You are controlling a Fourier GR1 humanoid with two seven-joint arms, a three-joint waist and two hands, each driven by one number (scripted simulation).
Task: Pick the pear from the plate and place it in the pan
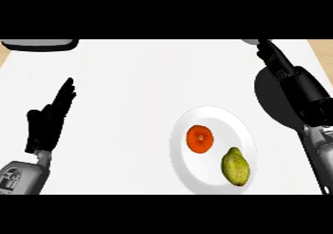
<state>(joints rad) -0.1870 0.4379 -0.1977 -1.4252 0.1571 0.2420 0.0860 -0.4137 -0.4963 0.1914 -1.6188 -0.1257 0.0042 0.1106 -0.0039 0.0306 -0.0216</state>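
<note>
A yellow-green pear (235,166) lies on the lower right part of a white plate (186,171), stem end toward the top. My right hand (291,77) is up at the right, well above the plate and apart from the pear. Its fingers (268,50) stretch straight toward the far edge and hold nothing. Under that hand and forearm lies a dark round pan (267,98), mostly hidden. My left hand (49,119) rests open at the left, fingers up, far from the plate.
A round orange-red fruit (200,138) sits on the plate beside the pear, up and to its left. A grey, dark-rimmed object (41,44) is cut off at the far left corner. Wood shows past the counter's far corners.
</note>
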